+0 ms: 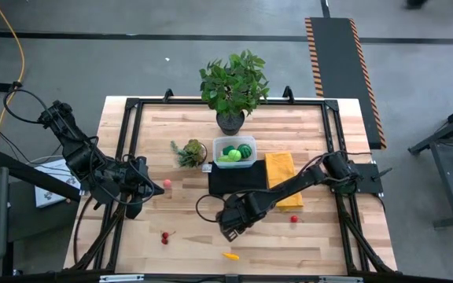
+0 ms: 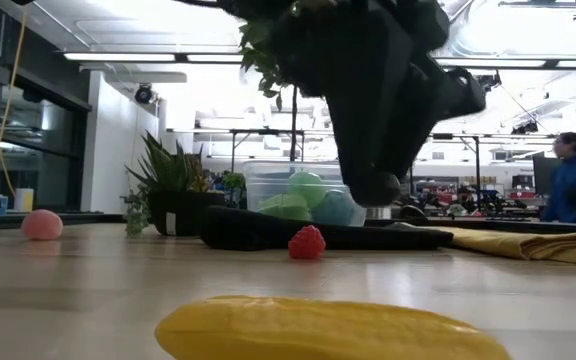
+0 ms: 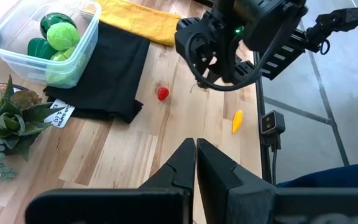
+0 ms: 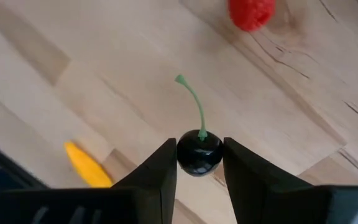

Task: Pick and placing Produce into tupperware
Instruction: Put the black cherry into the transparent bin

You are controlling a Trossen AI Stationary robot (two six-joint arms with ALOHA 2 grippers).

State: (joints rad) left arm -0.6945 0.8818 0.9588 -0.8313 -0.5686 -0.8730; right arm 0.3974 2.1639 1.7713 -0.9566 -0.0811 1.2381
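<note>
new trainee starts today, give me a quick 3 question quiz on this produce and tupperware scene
1. True or false: the right gripper is shut on a dark cherry.
2. Multiple choice: the tupperware sits (a) on the yellow cloth, (b) at the far edge of the black cloth, just in front of the big potted plant, (c) at the table's near edge.
3. Fill in: the left gripper waits on the table's left side with its fingers ____.

Key
1. True; the stem sticks out ahead.
2. b
3. shut
</note>
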